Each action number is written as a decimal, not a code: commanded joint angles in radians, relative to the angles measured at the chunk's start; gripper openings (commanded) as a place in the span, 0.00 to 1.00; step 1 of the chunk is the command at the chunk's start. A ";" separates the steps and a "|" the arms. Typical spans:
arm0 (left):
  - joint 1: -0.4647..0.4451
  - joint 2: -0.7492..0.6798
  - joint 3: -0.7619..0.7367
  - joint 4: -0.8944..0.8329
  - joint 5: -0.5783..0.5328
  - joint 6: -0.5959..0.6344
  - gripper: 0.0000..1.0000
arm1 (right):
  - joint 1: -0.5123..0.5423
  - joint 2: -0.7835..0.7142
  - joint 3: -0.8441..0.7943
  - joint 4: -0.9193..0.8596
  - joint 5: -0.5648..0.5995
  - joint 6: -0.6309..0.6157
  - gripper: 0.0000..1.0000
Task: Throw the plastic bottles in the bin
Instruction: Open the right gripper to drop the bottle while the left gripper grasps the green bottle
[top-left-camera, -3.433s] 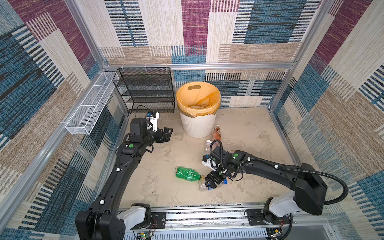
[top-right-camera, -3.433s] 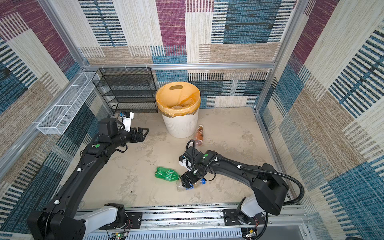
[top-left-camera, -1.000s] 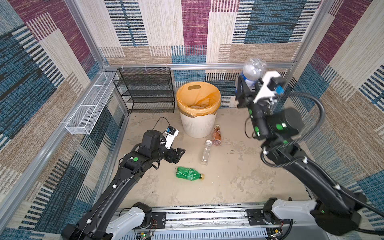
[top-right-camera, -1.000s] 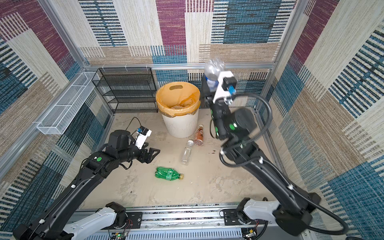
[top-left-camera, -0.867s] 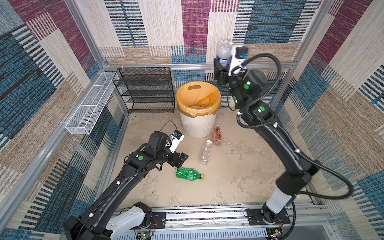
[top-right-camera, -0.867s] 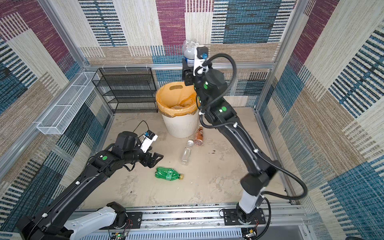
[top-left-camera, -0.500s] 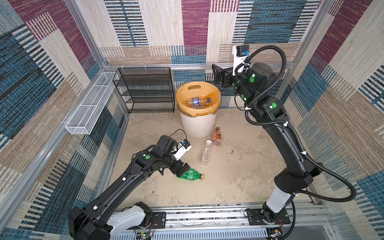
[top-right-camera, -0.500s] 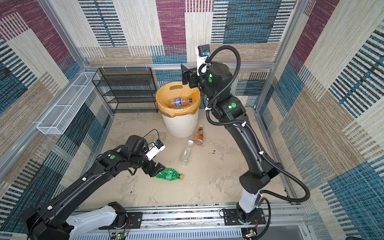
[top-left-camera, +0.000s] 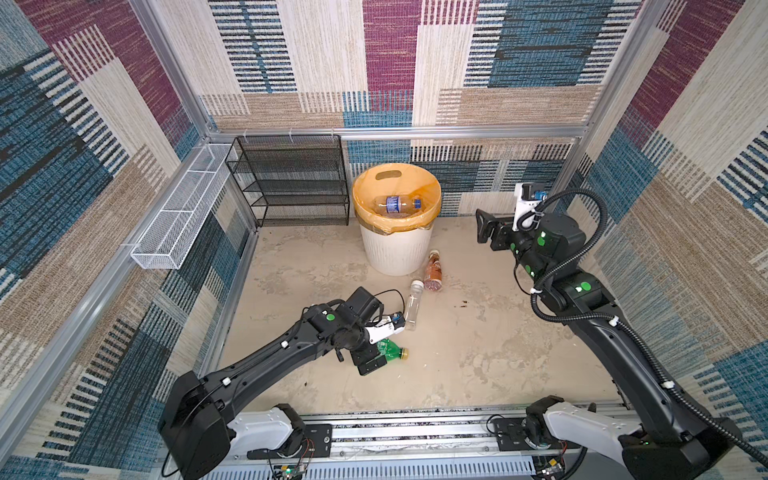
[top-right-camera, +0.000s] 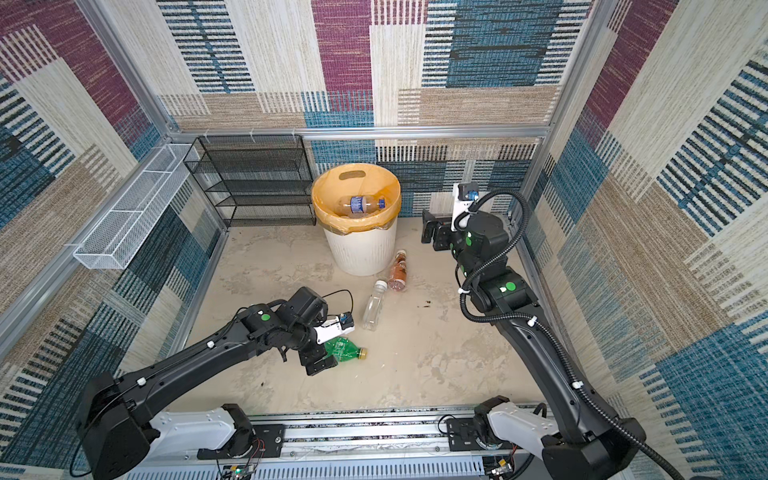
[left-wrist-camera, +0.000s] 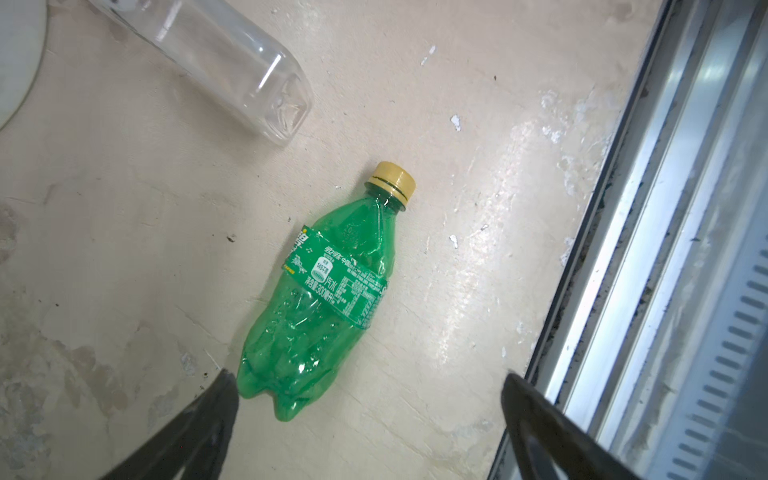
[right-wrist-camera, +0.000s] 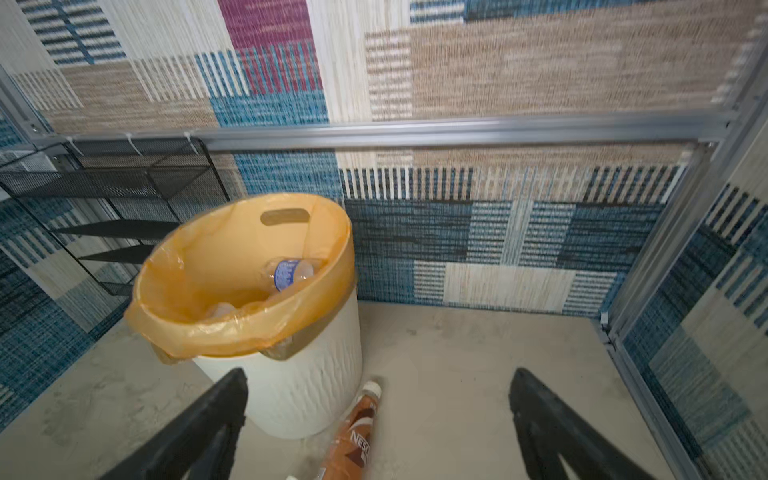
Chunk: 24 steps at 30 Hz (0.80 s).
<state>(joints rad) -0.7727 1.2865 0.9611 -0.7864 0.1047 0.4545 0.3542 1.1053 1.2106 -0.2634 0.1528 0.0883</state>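
A green bottle (top-left-camera: 390, 353) (top-right-camera: 348, 351) (left-wrist-camera: 328, 299) lies on the floor near the front. My left gripper (top-left-camera: 373, 356) (left-wrist-camera: 369, 376) hovers open just over its base, one finger beside the base and the other well clear of it. The white bin (top-left-camera: 395, 253) (top-right-camera: 359, 257) (right-wrist-camera: 299, 386) holds a blue-labelled bottle (top-left-camera: 395, 203) (right-wrist-camera: 289, 272) on top of others. A clear bottle (top-left-camera: 413, 303) (left-wrist-camera: 232, 62) and a brown bottle (top-left-camera: 433, 272) (right-wrist-camera: 353, 440) lie in front of the bin. My right gripper (top-left-camera: 484, 226) (right-wrist-camera: 378, 370) hangs open and empty to the right of the bin.
A black mesh rack (top-left-camera: 291, 183) stands against the back wall left of the bin. A white wire basket (top-left-camera: 183, 212) hangs on the left wall. The aluminium rail (top-left-camera: 415, 424) (left-wrist-camera: 665, 208) runs along the front edge, close to my left gripper.
My right gripper let go of the blue-labelled bottle, which now lies in the bin, then dropped lower to the bin's right. My left gripper came down over the green bottle and opened wider.
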 joint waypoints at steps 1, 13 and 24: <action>-0.010 0.052 0.012 0.025 -0.055 0.099 0.99 | -0.015 -0.038 -0.076 0.012 -0.097 0.073 0.99; -0.011 0.332 0.102 0.057 -0.100 0.184 0.99 | -0.048 -0.061 -0.180 0.033 -0.165 0.085 0.99; -0.011 0.451 0.107 0.043 -0.131 0.207 0.95 | -0.067 -0.052 -0.208 0.052 -0.183 0.086 0.99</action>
<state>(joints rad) -0.7837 1.7332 1.0767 -0.7330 0.0032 0.6353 0.2893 1.0523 1.0046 -0.2504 -0.0193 0.1677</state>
